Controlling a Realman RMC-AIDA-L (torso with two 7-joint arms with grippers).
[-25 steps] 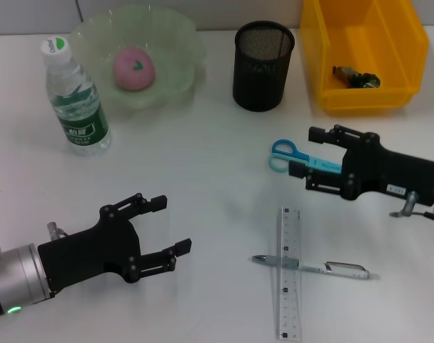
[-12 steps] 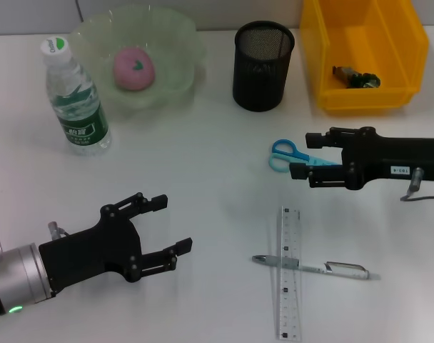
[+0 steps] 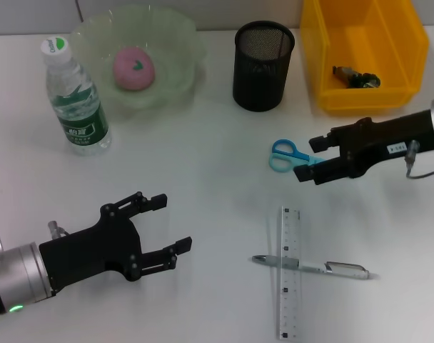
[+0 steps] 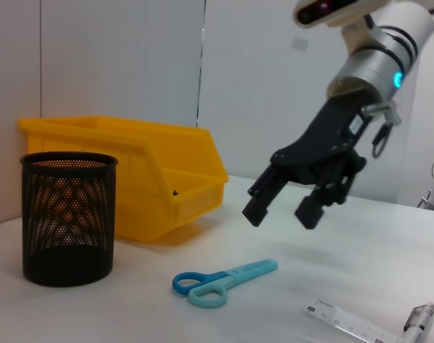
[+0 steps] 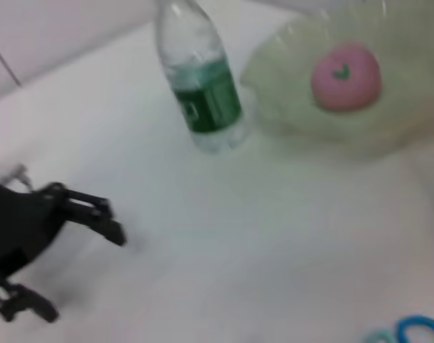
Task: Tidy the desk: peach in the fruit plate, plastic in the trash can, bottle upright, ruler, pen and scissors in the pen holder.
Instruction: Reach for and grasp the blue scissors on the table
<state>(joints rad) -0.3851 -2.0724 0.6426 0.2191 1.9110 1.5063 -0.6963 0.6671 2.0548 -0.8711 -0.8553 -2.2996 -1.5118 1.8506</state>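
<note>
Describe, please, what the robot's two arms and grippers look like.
Both grippers are matte black with two angular linkage fingers. The left gripper joins a silver cylindrical wrist with a green light. The right gripper carries a small white label, a thin cable loop and a silver wrist.

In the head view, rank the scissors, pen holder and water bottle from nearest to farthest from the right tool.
Measured from the right tool:
1. Scissors, on the table just off its tips.
2. Pen holder, farther back, toward the robot's left.
3. Water bottle, standing far across on the left.
</note>
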